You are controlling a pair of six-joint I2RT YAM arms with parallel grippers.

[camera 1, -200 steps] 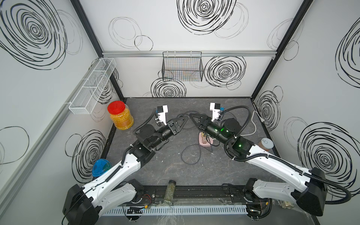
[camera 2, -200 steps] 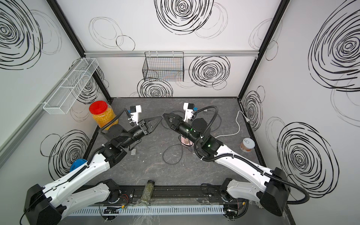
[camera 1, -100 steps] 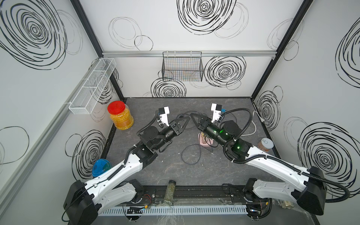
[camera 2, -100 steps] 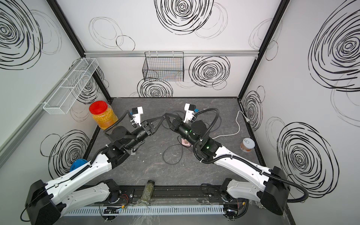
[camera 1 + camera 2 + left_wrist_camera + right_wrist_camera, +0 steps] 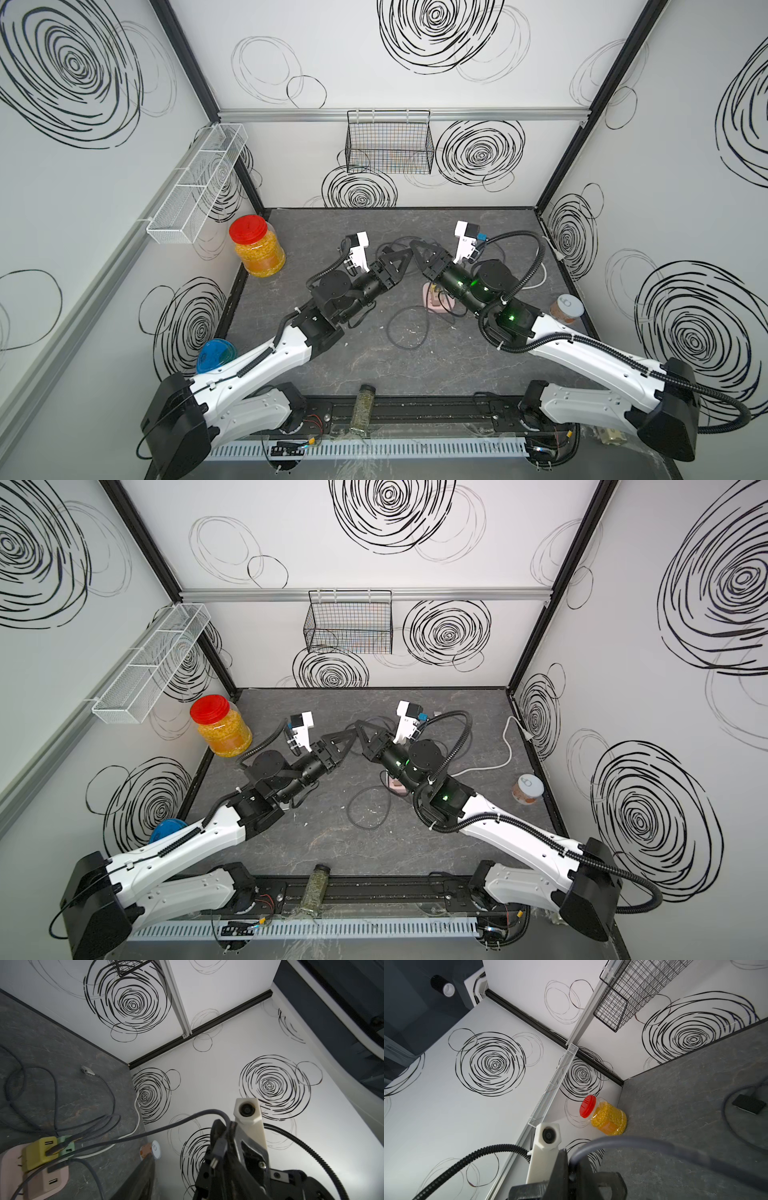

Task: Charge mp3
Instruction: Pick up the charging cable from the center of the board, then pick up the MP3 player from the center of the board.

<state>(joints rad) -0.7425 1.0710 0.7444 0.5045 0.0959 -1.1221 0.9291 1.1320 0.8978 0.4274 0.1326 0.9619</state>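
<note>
The pink power strip (image 5: 430,306) is hemmed in. A loop of dark cable (image 5: 389,330) lies just in front of it, more coils lie behind it, and a white cord (image 5: 505,746) trails off to its right. Above and behind the strip, the left gripper (image 5: 406,255) and right gripper (image 5: 415,246) meet almost tip to tip, blocking that way. Left of the strip the left arm reaches across the grey floor (image 5: 307,232) between it and the red-lidded jar (image 5: 257,253). Well right of the strip, a small can (image 5: 566,309) stands by the wall.
</note>
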